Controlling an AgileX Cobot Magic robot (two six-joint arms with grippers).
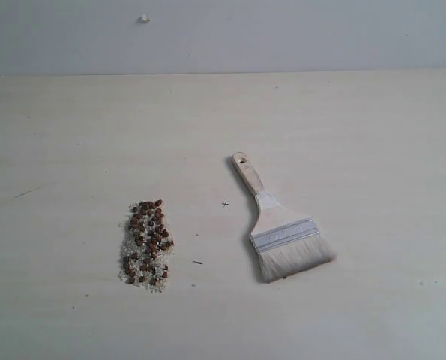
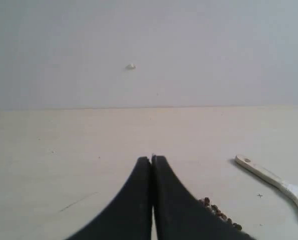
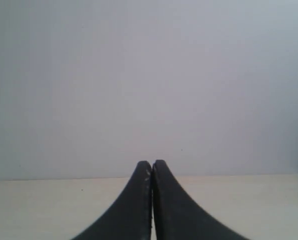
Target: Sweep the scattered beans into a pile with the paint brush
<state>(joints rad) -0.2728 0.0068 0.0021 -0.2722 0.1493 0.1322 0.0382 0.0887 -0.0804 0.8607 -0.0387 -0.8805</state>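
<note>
Beans piled, paint brush lying loose on the tabletop.
The pile sits near left, the brush apart to its right, bristles nearer; left pincer and right pincer are both clenched, grasping nothing.

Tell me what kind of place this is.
Probably a robot test bench rather than a home: a bare pale tabletop against a blank grey wall, with a paint brush and a patch of beans laid out as props.
</note>
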